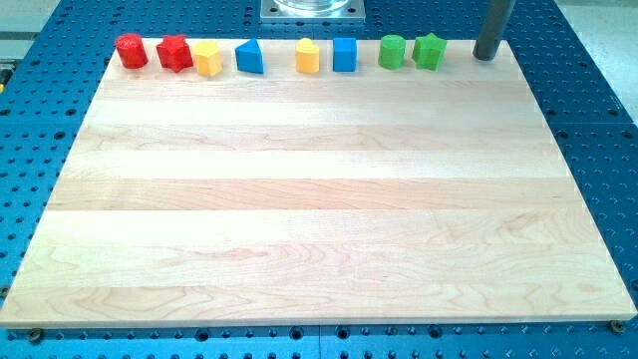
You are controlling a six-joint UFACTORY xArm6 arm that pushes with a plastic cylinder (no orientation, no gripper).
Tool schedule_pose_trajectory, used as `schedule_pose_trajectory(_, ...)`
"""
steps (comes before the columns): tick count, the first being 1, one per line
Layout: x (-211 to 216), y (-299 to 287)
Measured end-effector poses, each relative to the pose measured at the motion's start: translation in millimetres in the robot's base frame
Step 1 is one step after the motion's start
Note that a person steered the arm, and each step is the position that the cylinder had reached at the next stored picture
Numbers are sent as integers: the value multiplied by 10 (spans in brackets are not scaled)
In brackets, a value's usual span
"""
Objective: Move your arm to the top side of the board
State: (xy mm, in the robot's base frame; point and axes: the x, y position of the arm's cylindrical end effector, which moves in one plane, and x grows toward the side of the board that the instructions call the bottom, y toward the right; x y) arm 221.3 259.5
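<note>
One view, camera | rod's tip (484, 56) holds nothing, being a bare rod, and rests at the board (299, 199) top edge, view's upper right | green star-like block (429, 51) just left of it, apart | goal side lies right there: little travel judged left.

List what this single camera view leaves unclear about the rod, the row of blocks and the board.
- My tip: the rod's upper part is cut off by the view's top.
- Whether my tip touches the board: too small to tell.
- Metal plate: cut off by the view's top.
</note>
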Motion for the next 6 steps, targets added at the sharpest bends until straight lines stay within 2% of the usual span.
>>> schedule_pose_trajectory(2, -204, 6)
schedule_pose_trajectory(6, -303, -6)
